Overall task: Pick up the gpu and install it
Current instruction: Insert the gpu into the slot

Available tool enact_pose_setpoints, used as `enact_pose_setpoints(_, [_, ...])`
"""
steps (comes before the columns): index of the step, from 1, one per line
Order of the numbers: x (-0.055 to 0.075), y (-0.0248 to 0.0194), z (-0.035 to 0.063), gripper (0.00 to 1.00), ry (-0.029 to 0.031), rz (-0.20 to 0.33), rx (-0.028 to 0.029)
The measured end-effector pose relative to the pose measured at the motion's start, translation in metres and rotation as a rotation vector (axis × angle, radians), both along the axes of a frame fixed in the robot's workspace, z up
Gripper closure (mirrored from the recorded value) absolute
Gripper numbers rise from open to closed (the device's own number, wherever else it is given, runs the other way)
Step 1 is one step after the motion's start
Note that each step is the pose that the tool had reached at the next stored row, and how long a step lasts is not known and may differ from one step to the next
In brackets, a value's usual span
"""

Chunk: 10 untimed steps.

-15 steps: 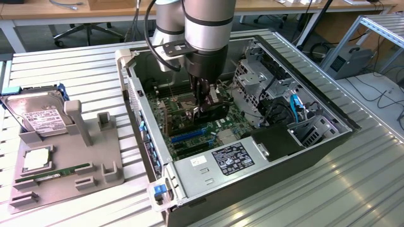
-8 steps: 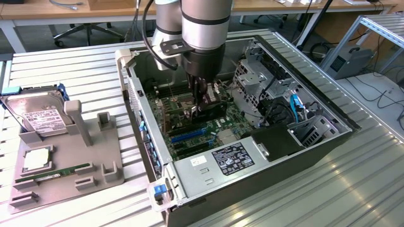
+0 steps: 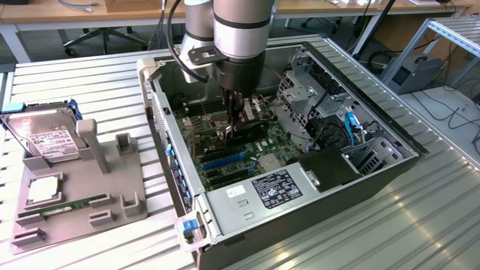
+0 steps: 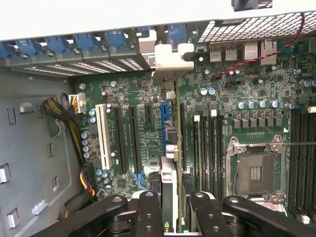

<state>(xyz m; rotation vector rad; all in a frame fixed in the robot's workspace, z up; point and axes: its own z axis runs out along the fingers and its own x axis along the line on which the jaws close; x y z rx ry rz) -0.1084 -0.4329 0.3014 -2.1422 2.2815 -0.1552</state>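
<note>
Ribbed metal tabletop point(image 3: 98, 84) carries an open computer case point(image 3: 315, 185), with desks behind. Nearest in the wrist view, the gripper point(image 4: 173, 207) is clamped on the upper edge of the gpu point(image 4: 168, 163), which stands on edge over the blue slot point(image 4: 164, 121) of the motherboard point(image 4: 222, 113). Its long axis runs along that slot, the silver bracket point(image 4: 170, 59) pointing at the case's rear wall. Thin and stiff, probably light and fragile, it seems best held by the bare board edge, clear of the components.

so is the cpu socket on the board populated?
No, the cpu socket sits bare in the wrist view, its contact field exposed inside the metal frame.
</note>
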Motion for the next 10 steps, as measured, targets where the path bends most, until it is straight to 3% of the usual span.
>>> enact_pose_setpoints(10, [-0.0015, 0.0089, -0.0007, 0.73, 0.0000, -0.002, -0.0034])
